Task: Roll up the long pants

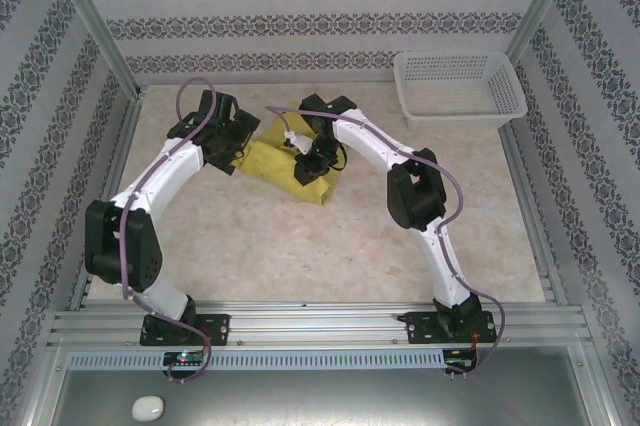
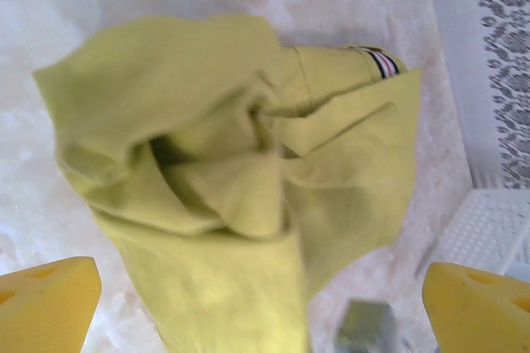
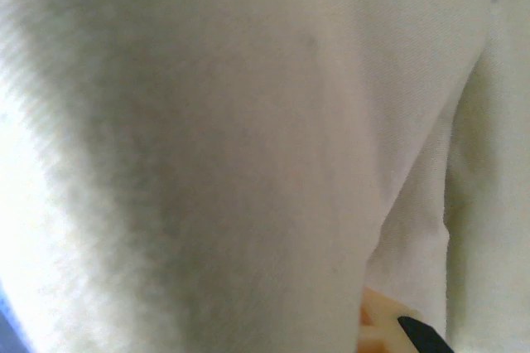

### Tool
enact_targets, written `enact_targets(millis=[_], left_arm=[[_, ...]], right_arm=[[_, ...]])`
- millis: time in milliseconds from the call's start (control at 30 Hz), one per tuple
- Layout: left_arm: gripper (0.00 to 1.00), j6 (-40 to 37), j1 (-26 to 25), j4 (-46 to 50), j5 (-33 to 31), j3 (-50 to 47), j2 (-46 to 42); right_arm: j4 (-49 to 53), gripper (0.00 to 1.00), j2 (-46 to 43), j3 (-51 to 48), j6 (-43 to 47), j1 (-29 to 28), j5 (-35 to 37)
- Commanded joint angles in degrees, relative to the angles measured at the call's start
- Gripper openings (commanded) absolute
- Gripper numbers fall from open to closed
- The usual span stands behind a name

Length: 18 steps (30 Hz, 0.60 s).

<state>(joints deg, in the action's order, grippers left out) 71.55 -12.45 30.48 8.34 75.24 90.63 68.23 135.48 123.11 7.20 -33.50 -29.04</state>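
Observation:
The long pants [image 1: 272, 159] lie bunched into a mustard yellow-green bundle at the back middle of the table. In the left wrist view the long pants [image 2: 215, 162] show crumpled folds, with the striped waistband edge [image 2: 382, 62] at the upper right. My left gripper [image 1: 237, 150] sits at the bundle's left end, and its yellow fingers [image 2: 45, 303] stand wide open, astride the cloth with no grip on it. My right gripper [image 1: 313, 164] is sunk into the bundle's right side. Close, pale cloth [image 3: 248, 121] covers its jaws, with one fingertip [image 3: 385, 330] peeking out, so it is shut on the pants.
A white mesh basket [image 1: 455, 119] stands at the back right corner, and its wall [image 2: 489, 229] is seen from the left wrist. Patterned walls and metal posts close in the table on three sides. A small white object [image 1: 147, 407] lies on the front ledge.

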Motion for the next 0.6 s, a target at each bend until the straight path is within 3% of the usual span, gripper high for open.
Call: enact_targets(millis=[0, 300, 567], left_arm=[[1.00, 1.69, -1.66, 0.36, -0.36, -1.40, -3.41], [1.00, 4.01, -7.32, -4.11, -1.56, -9.97, 0.53], [1.00, 2.93, -7.67, -6.02, -8.96, -10.17, 8.19]], right_arm=[[2.06, 0.00, -0.12, 0.18, -1.36, 0.36, -3.65], [0.07, 0.00, -0.79, -1.97, -2.54, 1.68, -4.18], [0.33, 0.00, -1.89, -2.52, -2.32, 2.43, -4.70]])
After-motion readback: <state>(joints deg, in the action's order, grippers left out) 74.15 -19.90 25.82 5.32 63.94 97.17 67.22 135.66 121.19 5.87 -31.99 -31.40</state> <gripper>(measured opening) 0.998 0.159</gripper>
